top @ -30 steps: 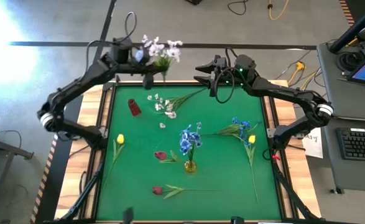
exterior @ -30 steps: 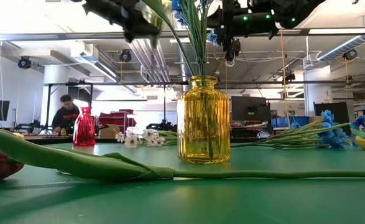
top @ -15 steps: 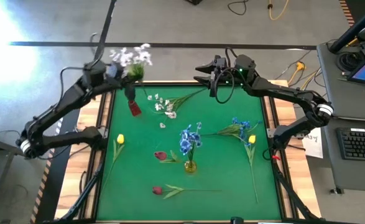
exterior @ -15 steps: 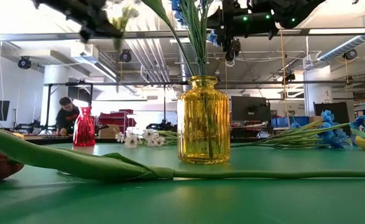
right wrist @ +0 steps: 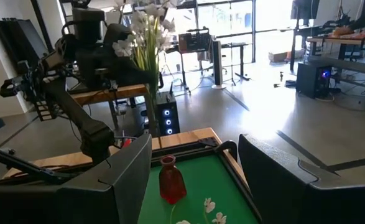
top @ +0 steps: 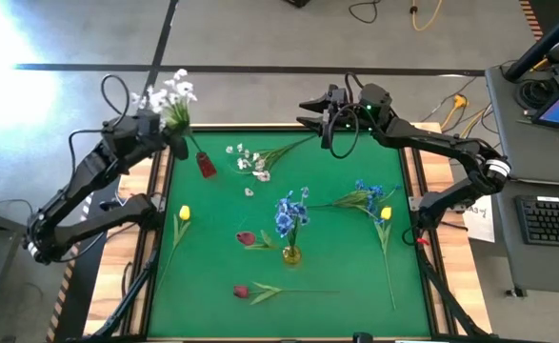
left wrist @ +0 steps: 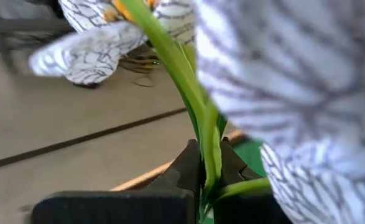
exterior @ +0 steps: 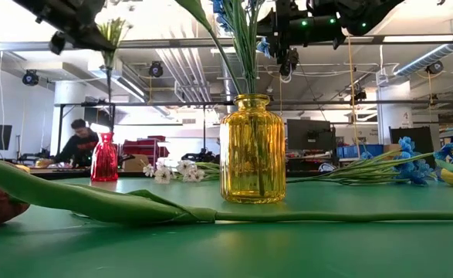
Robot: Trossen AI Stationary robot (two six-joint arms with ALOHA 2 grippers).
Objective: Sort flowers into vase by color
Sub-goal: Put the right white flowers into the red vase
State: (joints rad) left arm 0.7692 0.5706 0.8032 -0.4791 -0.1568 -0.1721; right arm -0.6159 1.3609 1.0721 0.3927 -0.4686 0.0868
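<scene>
Holding white flower spray [top: 169, 96] pinched tight, left gripper [top: 173, 141] sits above red vase [top: 206, 164]; right gripper [top: 309, 109] spread, empty.

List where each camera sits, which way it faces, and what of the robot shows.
High: overhead, straight down on the green mat; both arms show.
Low: table height, level past the yellow vase; arms overhead.
Left wrist: behind the left claw, shut on the white flower spray.
Right wrist: across the mat past the open right claw.
Shared: right wrist and high both show the red vase.
</scene>
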